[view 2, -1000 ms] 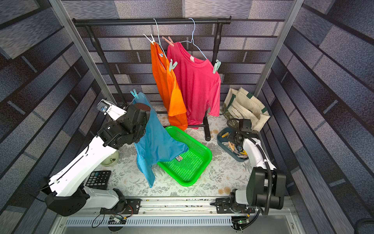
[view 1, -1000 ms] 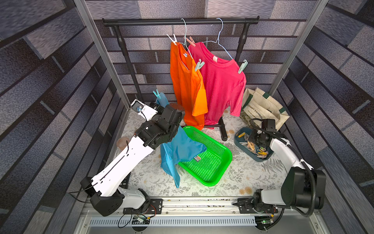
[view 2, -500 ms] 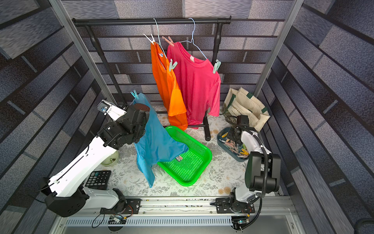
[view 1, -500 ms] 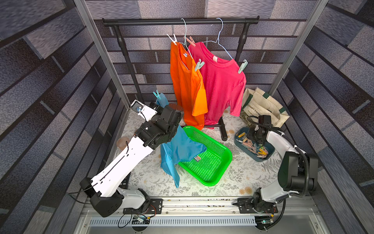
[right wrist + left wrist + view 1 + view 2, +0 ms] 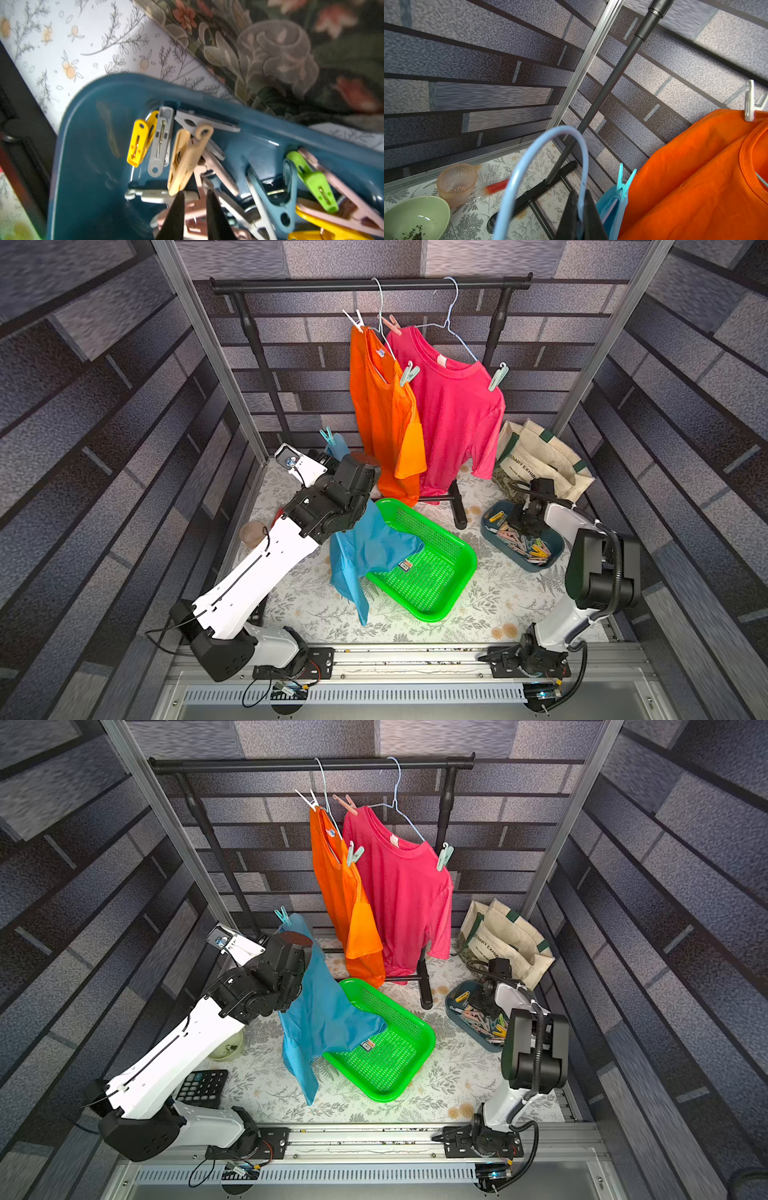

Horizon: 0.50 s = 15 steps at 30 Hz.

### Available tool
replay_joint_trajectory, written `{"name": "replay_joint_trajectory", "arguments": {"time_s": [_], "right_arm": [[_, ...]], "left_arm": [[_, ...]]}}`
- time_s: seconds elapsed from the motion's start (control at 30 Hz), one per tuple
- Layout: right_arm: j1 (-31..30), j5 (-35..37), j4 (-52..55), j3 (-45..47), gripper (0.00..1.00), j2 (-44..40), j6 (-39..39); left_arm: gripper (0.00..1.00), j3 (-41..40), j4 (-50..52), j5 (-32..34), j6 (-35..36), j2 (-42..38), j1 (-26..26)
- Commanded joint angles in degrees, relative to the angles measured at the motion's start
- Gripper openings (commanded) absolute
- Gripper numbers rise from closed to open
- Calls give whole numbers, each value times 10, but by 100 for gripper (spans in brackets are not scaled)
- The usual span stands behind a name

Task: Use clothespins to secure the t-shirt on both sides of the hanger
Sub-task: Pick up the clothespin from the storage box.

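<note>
Second-pin fetch: left gripper [image 5: 580, 199] clenched on the shirt [image 5: 374, 547]'s hanger [image 5: 560, 128], right gripper [image 5: 195, 192] in the bin [image 5: 228, 108] by the table [image 5: 498, 605]'s right edge, tips slightly apart at a pink pin [image 5: 192, 207] — held or not, one cannot tell — next it likely must pinch and lift it.

Bright, even light; walls [image 5: 87, 414] bend at frame edges; clothespins [image 5: 187, 158] blur slightly up close.

The left arm [image 5: 187, 1044] holds a blue t-shirt [image 5: 328, 1011] up, with a blue clothespin [image 5: 283, 915] on its top corner and its lower part draped over the green basket [image 5: 428, 1052]. An orange t-shirt [image 5: 336, 886] and a pink t-shirt [image 5: 403, 898] hang pegged on the black rail [image 5: 249, 763], and the right arm [image 5: 509, 992] bends down into the dark blue tray [image 5: 451, 1006] of clothespins [image 5: 478, 1020].
</note>
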<state>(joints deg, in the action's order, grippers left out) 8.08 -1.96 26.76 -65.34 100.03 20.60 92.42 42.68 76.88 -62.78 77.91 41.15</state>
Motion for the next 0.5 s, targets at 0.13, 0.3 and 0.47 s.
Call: {"name": "replay_joint_trajectory", "arguments": {"time_s": [0.13, 0.3, 0.47], "right_arm": [[8, 12, -14, -52, 28, 51, 12], [9, 16, -15, -48, 37, 57, 20], [10, 24, -24, -27, 38, 46, 20]], "left_arm": [[0, 3, -11, 11, 17, 0, -5], [0, 2, -13, 9, 17, 4, -6], [0, 3, -13, 5, 16, 8, -6]]}}
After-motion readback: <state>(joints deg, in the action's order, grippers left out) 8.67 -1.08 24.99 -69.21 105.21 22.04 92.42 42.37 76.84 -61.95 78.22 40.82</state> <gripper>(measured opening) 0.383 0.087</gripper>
